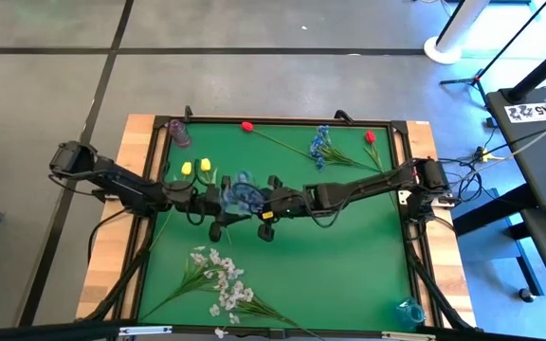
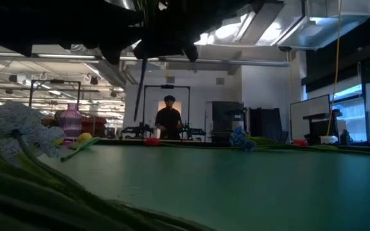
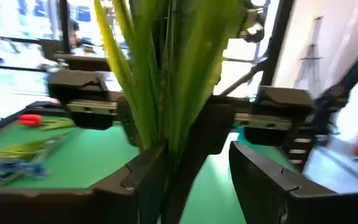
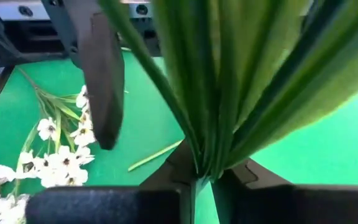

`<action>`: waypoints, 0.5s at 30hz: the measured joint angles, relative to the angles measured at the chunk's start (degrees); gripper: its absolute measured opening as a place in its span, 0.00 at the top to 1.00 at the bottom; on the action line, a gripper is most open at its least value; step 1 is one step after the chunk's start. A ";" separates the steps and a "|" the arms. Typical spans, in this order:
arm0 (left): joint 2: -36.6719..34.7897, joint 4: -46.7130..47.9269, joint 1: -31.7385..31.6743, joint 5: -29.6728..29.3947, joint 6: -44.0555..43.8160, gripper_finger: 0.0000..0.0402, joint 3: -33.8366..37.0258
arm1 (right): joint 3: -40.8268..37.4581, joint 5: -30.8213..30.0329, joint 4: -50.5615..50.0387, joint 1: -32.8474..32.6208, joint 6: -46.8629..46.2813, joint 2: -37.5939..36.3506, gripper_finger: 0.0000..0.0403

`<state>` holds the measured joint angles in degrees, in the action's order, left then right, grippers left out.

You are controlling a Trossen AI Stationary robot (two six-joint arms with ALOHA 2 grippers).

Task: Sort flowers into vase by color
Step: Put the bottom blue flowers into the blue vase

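A blue sprig with long green leaves is up over the middle of the table, between both grippers. My right gripper is shut on its stalk. My left gripper is open, one finger on each side of the same stalk. Two yellow tulips lie near the purple vase. Red tulips and another blue sprig lie along the far edge. White sprays lie near the front edge. My right gripper pinches the sprig's green stalk between its two fingers, just below where the leaves fan out. It comes slanting down from the table's right. The sprig is lifted clear of the table, blossoms up. My left gripper's finger stands close beside the stalk; whether it touches, I cannot tell.
A blue glass vase stands at the near right corner of the green mat. A raised dark frame borders the mat. In the low view a person stands in the room beyond the far edge. Open mat lies right of centre.
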<state>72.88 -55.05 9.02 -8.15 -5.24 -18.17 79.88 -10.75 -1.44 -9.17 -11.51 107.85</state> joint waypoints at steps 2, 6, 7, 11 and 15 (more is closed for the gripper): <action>-0.07 -0.01 0.04 -0.86 1.19 0.58 0.00 | 0.06 -0.18 -0.56 -0.02 0.15 0.00 0.92; -0.59 0.34 -0.04 -0.56 1.34 0.58 0.01 | 0.07 -1.00 -4.04 -0.14 0.22 -1.01 0.92; -0.63 0.29 -0.04 -0.56 1.37 0.58 0.00 | 0.11 -1.30 -4.90 -0.24 0.24 -1.54 0.92; -0.61 2.47 -0.17 -2.37 2.71 0.58 0.00 | 0.11 -1.51 -6.43 -0.93 0.45 -2.77 0.92; -0.61 0.96 -0.22 -1.92 2.71 0.58 0.00 | 0.11 -1.74 -4.68 -1.94 3.23 -2.99 0.92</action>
<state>72.27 -54.09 8.80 -10.07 -2.54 -18.17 79.99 -12.49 -6.12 -11.10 -8.28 104.86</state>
